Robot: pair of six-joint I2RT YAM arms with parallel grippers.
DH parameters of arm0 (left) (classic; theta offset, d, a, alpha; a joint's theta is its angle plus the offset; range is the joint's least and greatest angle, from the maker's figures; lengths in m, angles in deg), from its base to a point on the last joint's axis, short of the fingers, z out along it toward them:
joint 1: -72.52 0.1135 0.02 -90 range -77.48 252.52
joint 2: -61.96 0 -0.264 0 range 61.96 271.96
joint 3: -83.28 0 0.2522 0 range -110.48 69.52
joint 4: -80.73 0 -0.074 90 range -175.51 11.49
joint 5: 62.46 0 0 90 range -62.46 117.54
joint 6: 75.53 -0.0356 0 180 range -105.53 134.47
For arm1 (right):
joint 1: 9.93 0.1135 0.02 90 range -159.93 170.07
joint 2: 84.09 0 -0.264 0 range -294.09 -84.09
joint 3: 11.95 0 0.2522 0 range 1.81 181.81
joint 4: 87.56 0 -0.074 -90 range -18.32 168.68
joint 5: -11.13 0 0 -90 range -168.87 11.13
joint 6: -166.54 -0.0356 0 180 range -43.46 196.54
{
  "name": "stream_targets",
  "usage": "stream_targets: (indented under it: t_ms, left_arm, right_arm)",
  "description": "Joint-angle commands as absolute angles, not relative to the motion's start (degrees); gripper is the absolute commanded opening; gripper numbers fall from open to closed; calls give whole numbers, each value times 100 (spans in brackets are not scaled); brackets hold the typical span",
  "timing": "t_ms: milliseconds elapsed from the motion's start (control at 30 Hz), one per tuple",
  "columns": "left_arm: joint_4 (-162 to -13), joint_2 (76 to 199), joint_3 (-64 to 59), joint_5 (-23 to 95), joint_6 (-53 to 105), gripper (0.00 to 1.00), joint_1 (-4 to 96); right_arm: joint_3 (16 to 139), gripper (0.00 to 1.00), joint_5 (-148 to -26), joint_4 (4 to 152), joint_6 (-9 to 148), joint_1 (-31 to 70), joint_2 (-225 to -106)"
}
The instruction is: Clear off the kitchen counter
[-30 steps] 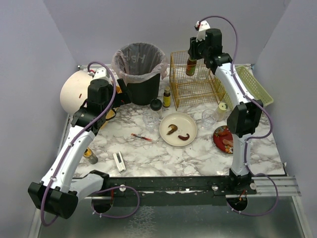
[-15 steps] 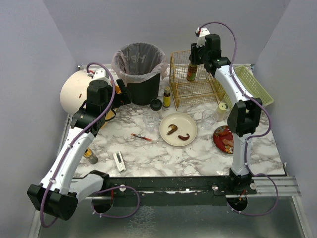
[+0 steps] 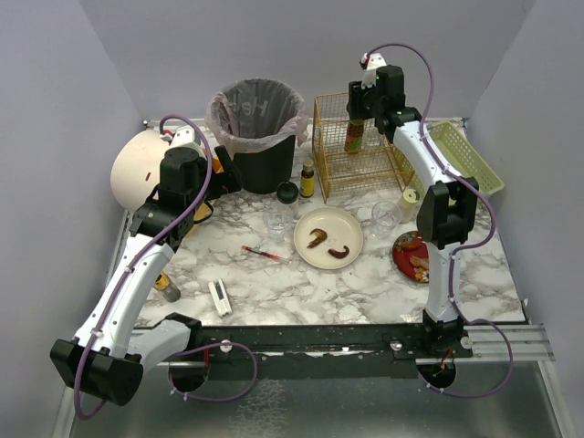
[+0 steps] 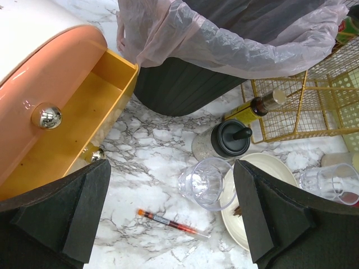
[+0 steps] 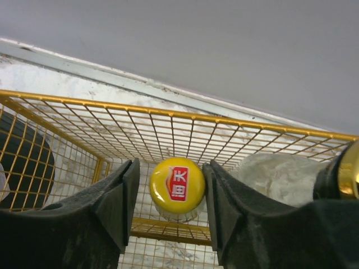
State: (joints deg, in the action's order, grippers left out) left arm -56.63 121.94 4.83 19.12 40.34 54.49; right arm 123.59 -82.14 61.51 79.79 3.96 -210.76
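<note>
The white marble kitchen counter (image 3: 274, 278) carries several items. At the back, my right gripper (image 3: 363, 102) hangs over the yellow wire basket (image 3: 365, 164). Its jaws stand open on either side of the yellow cap (image 5: 177, 184) of a green-labelled bottle (image 3: 353, 135) that stands upright inside the basket. A gap shows between the left finger and the cap. My left gripper (image 4: 171, 218) is wide open and holds nothing. It hovers above a clear glass (image 4: 205, 182) and a red-filled tube (image 4: 171, 223).
A lined black bin (image 3: 257, 137) stands back centre, an open pink bread box (image 3: 137, 169) at the left, a green rack (image 3: 467, 155) at the right. A cream plate with food (image 3: 328, 237), a red plate (image 3: 412, 255), a second glass (image 3: 386, 215), a black-lidded jar (image 3: 287, 193), a small bottle (image 3: 307, 180) and a white remote (image 3: 220, 297) lie about.
My right arm has lowered the bottle into the wire basket and its jaws have widened off the cap. The left arm has not moved.
</note>
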Motion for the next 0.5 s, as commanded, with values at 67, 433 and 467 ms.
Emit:
stream_targets:
  t_ms: [67, 433, 467]
  left_arm:
    - [-5611, 12095, 431, 1754, 3950, 99, 5441]
    - [-4987, 11829, 152, 1126, 3818, 99, 5441]
    - [-4828, 11781, 98, 1005, 3838, 99, 5441]
  right_arm:
    - [12543, 63, -8267, 6506, 7947, 370, -20815]
    - [12217, 71, -8920, 6647, 8019, 369, -19857]
    - [12161, 72, -9018, 6654, 8004, 376, -19767]
